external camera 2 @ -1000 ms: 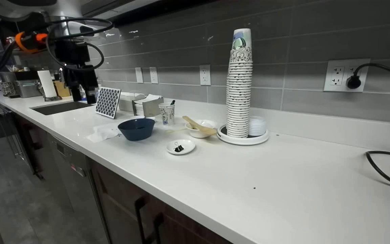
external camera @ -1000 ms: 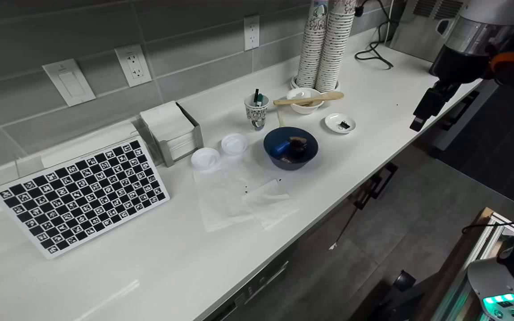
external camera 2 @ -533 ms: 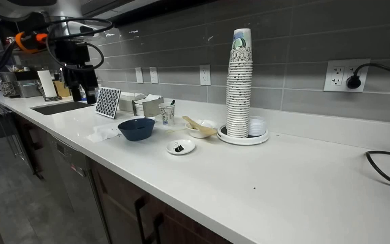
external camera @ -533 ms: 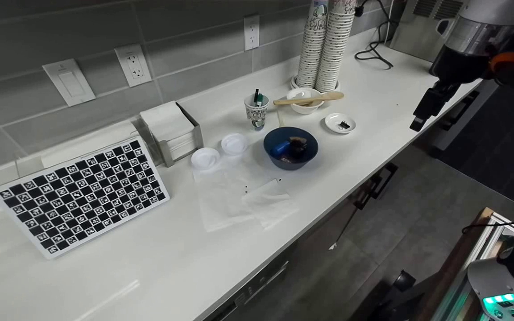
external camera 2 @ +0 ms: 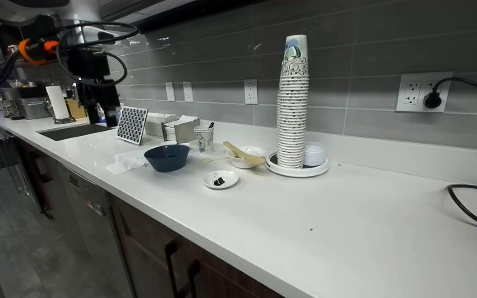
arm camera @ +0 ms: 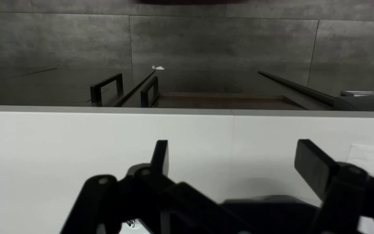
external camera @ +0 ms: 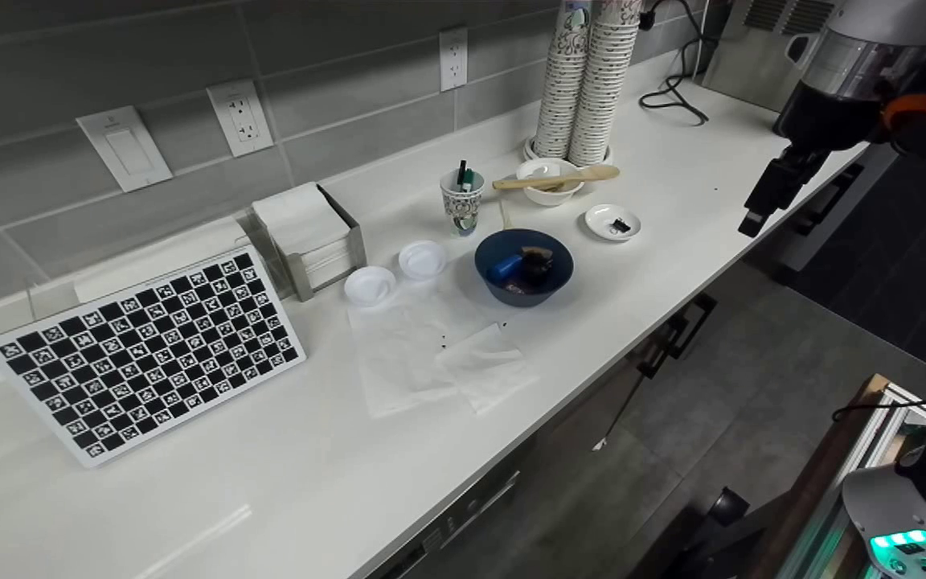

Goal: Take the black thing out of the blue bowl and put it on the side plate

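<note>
On the white side plate, a small black clip lies near the blue bowl, which holds a blue item and a dark rounded object. Close by, a wooden utensil rests across a pale bowl beside tall stacks of paper cups. The robot's gripper hangs well apart from the clip and plate, its fingers spread wide.

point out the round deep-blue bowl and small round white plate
Round deep-blue bowl [external camera 2: 166,164], in an exterior view: outer wall.
Small round white plate [external camera 2: 230,179], in an exterior view: bare interior.
</note>
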Controlling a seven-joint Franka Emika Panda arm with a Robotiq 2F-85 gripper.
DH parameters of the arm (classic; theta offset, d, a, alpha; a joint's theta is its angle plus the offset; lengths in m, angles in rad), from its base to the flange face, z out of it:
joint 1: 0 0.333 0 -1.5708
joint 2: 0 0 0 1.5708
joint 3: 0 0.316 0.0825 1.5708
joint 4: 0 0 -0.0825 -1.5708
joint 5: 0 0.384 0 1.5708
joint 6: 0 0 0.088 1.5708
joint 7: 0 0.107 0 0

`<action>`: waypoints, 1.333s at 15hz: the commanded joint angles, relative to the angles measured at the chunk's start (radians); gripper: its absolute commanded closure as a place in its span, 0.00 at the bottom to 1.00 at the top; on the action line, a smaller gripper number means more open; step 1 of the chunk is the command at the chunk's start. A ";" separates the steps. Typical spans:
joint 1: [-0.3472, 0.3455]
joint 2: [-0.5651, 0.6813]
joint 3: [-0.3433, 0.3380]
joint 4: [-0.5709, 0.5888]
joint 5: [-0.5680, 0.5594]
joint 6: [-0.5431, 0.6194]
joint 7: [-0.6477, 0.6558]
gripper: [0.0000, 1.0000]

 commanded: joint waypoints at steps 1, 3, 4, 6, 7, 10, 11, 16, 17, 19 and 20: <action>-0.011 0.000 0.009 0.002 0.006 -0.002 -0.005 0.00; -0.011 0.000 0.009 0.002 0.006 -0.002 -0.005 0.00; -0.011 0.000 0.009 0.002 0.006 -0.002 -0.005 0.00; -0.019 0.008 0.026 0.004 0.012 0.027 0.050 0.00; -0.013 0.022 0.034 0.010 0.026 0.052 0.074 0.00; -0.014 0.094 0.093 0.029 0.058 0.201 0.240 0.00; -0.013 0.134 0.113 0.040 0.066 0.253 0.289 0.00; -0.026 0.373 0.202 0.138 0.013 0.439 0.454 0.00; -0.033 0.432 0.215 0.180 -0.014 0.434 0.492 0.00; -0.025 0.507 0.219 0.260 -0.049 0.345 0.532 0.00; -0.002 0.407 0.193 0.150 -0.012 0.412 0.488 0.00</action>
